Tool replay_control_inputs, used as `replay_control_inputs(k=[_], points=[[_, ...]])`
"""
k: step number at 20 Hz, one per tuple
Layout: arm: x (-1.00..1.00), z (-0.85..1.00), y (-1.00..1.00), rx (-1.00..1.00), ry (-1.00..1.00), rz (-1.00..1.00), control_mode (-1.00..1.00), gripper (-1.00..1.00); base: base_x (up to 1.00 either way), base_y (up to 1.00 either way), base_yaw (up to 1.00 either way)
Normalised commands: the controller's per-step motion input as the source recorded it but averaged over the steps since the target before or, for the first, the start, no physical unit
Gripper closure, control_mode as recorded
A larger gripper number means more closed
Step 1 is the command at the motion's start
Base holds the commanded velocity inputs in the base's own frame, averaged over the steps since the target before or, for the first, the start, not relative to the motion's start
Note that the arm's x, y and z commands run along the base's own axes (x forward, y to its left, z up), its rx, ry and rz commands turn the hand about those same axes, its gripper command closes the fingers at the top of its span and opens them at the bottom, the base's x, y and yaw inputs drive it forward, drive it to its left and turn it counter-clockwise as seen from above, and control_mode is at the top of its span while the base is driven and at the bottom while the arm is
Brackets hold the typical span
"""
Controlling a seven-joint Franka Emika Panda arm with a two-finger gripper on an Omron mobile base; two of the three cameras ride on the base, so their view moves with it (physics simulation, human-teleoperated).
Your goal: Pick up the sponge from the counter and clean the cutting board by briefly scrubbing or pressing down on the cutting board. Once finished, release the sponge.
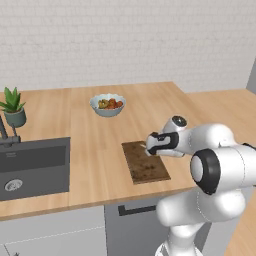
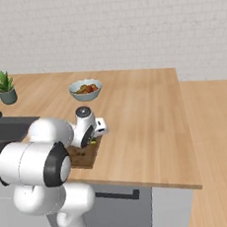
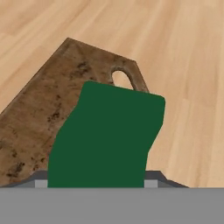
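The dark green rectangular sponge (image 3: 107,135) sits clamped in the two-finger gripper (image 3: 96,183). It hangs over the stained dark brown wooden cutting board (image 3: 39,113), near the board's slot end, on the tan wood-grain counter (image 3: 188,65).

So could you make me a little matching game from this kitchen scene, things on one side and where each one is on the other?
Things:
1. sponge
2. cutting board
3. fruit bowl
4. potted plant

Places:
A. behind the sink, far left
B. near the counter's front edge
C. counter middle, beyond the board
D. at the gripper, over the board

Pairs: 1-D, 2-B, 3-C, 4-A
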Motion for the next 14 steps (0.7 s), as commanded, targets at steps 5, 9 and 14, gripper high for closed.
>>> replay_control_inputs(k=[5, 9, 14], points=[[0.07, -0.06, 0.13, 0.00, 0.00, 0.00, -1.00, 1.00, 0.00, 0.00, 0.00], [0.00, -0.21, 0.13, 0.00, 0.00, 0.00, -1.00, 1.00, 0.00, 0.00, 0.00], [0.00, -0.16, 0.10, 0.00, 0.00, 0.00, -1.00, 1.00, 0.00, 0.00, 0.00]])
